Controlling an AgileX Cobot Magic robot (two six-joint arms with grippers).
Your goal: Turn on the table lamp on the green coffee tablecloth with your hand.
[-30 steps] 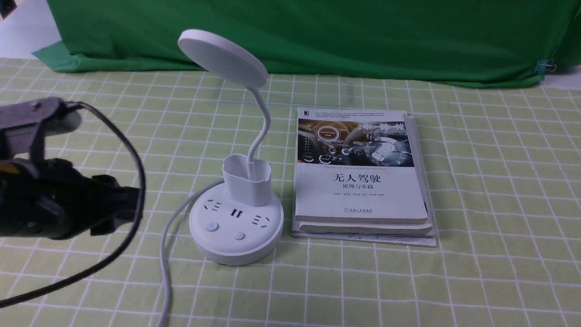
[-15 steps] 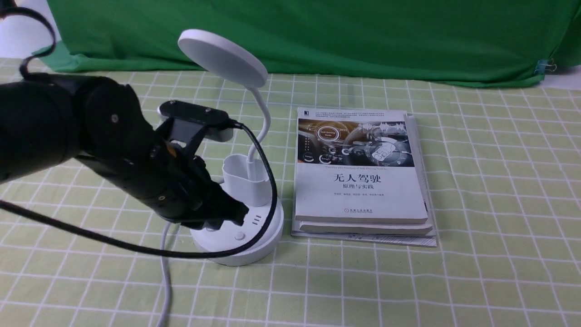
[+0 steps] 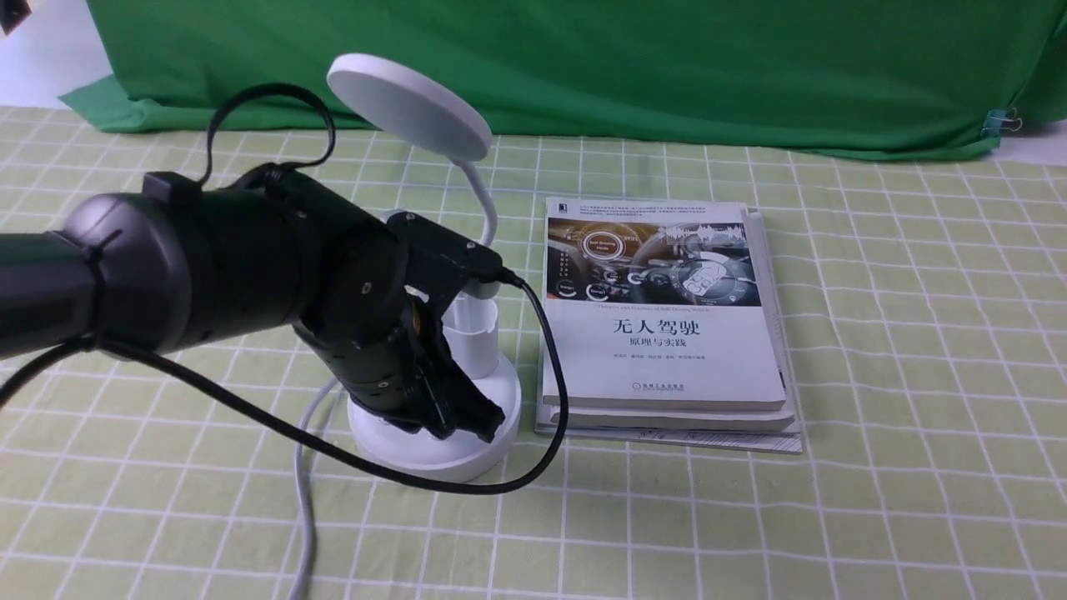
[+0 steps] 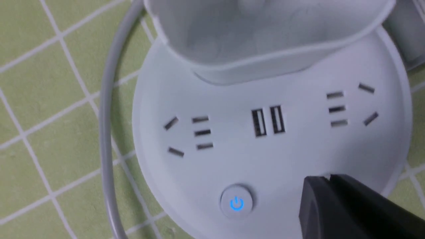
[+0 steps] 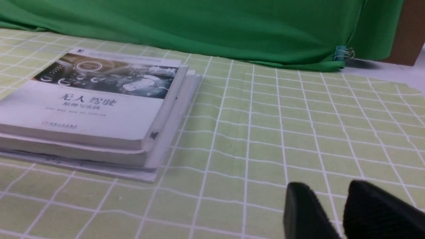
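Note:
The white table lamp stands on the green coffee tablecloth (image 3: pixel 875 333), its disc head (image 3: pixel 408 104) showing no light. My left hand, the black arm end, reaches over its round base (image 3: pixel 442 454). The left gripper (image 3: pixel 488 421) is shut and its pointed tip (image 4: pixel 327 179) rests on the base top, beside the button with a glowing blue power sign (image 4: pixel 236 202). The second button is hidden under the tip. The cup holder (image 4: pixel 265 36) is just beyond. My right gripper (image 5: pixel 327 185) hangs low over bare cloth, jaws slightly apart and empty.
A stack of books (image 3: pixel 663 317) lies right of the lamp, close to its base; it also shows in the right wrist view (image 5: pixel 96 103). The lamp's grey cord (image 3: pixel 304 467) runs toward the front edge. A dark green backdrop (image 3: pixel 583 67) hangs behind.
My left arm has swung in from the left edge to the lamp, and the gripper tip has come down onto the base's front right part. The lamp and books have not moved.

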